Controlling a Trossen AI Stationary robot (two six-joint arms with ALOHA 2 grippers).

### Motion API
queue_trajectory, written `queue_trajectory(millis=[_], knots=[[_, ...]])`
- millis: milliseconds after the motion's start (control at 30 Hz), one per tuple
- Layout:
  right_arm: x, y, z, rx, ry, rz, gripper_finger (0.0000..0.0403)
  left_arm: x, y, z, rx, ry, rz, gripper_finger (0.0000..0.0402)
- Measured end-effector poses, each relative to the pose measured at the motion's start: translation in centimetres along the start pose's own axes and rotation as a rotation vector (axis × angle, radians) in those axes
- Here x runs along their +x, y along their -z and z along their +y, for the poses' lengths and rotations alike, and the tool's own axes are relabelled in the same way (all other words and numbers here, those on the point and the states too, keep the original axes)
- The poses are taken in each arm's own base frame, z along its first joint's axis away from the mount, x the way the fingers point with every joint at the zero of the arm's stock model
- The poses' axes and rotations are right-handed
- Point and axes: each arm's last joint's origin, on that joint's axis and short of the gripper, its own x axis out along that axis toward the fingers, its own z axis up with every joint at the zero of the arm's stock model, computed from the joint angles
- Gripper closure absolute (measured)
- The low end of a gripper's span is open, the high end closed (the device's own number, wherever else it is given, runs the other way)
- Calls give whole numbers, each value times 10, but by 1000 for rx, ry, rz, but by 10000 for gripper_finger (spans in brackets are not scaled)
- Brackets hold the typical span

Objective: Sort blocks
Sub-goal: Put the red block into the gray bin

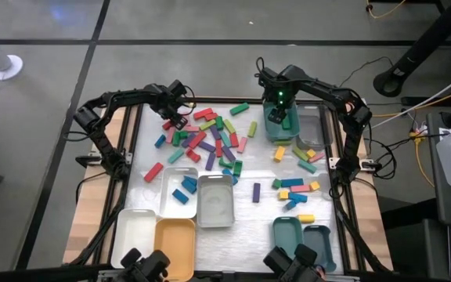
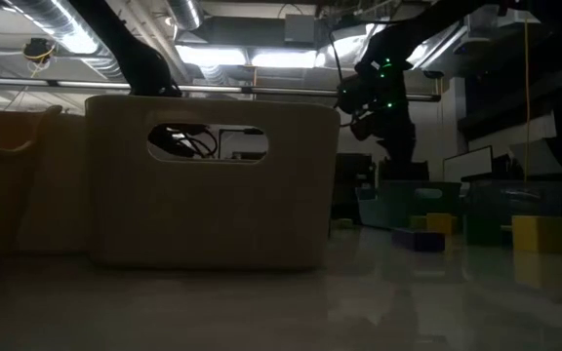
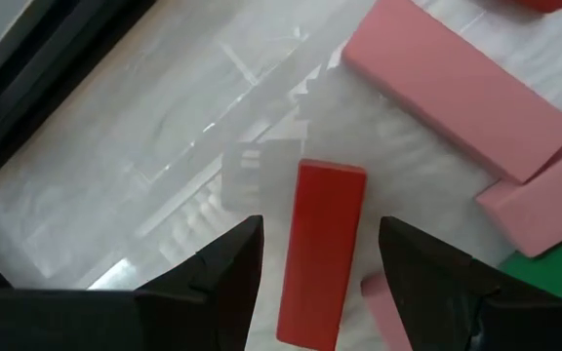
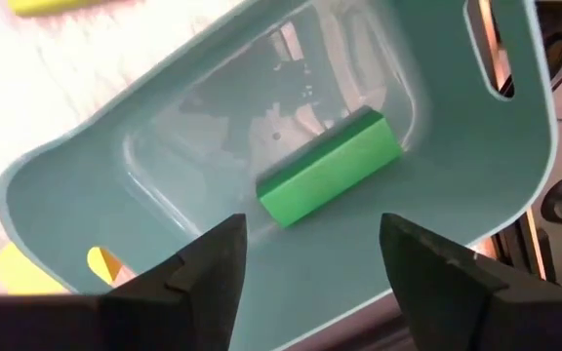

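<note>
Many small blocks (image 1: 210, 137) in red, pink, blue, green, teal and purple lie scattered on the white table top. My left gripper (image 3: 320, 226) hangs open at the pile's far left end (image 1: 178, 113), pointing down. Its fingers stand on either side of a red block (image 3: 322, 249) that lies flat on the table, and they do not touch it. My right gripper (image 4: 310, 229) is open above a teal tray (image 4: 457, 253) at the far right (image 1: 280, 125). A green block (image 4: 330, 168) lies flat on that tray's floor, below and clear of the fingers.
Pink blocks (image 3: 457, 83) and a green one (image 3: 554, 268) lie close to the red block. A grey tray (image 1: 312, 125) stands beside the teal one. Near the front edge are white (image 1: 134, 235), orange (image 1: 175, 244), grey (image 1: 215, 202) and teal (image 1: 288, 235) trays. More blocks (image 1: 296, 188) lie at right.
</note>
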Motion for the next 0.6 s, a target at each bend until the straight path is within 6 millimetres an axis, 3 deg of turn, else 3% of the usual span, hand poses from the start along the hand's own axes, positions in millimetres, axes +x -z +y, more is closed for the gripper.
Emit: queue_trajectory(millis=[600], knots=[[0, 0, 0, 0, 1, -3, 168, -1, 2, -4, 48, 5, 20, 208]])
